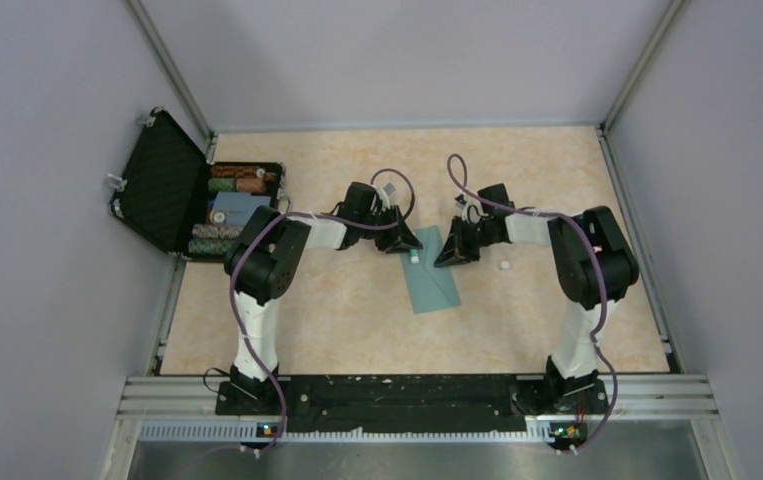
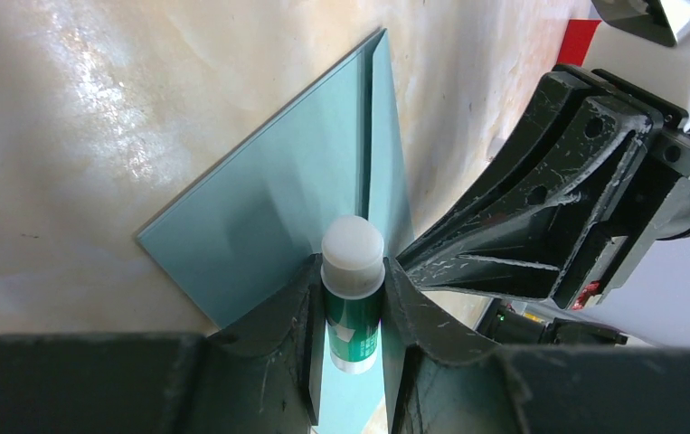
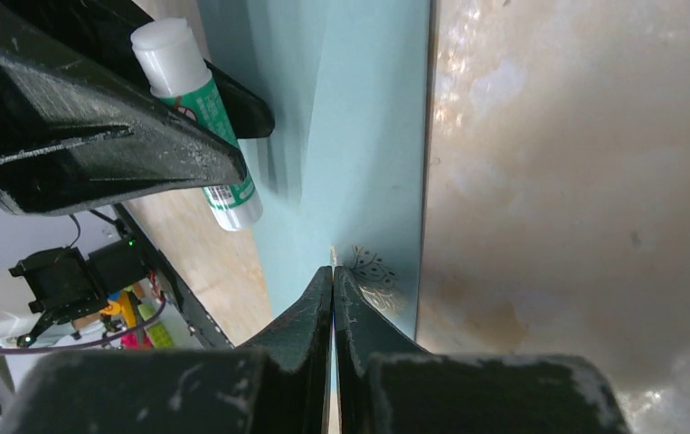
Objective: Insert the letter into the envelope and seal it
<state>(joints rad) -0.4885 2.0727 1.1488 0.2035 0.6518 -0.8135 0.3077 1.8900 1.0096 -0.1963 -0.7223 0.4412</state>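
The teal envelope (image 1: pixel 435 285) lies flat mid-table, slanted; one strip along its long side stands up like a raised flap (image 2: pixel 386 172). My left gripper (image 2: pixel 353 267) is shut on a green glue stick (image 2: pixel 353 312) with its white tip (image 1: pixel 414 257) pointing down over the envelope's far end. My right gripper (image 3: pixel 333 271) is shut at the envelope's (image 3: pixel 359 136) edge beside a small floral print (image 3: pixel 373 271), and a thin paper edge shows between its tips. The two grippers nearly touch. The letter is out of view.
An open black case (image 1: pixel 172 185) with stacked chips stands at the left edge of the table. A small white cap (image 1: pixel 504 266) lies on the beige tabletop just right of my right gripper (image 1: pixel 454 255). Grey walls close in the table on three sides.
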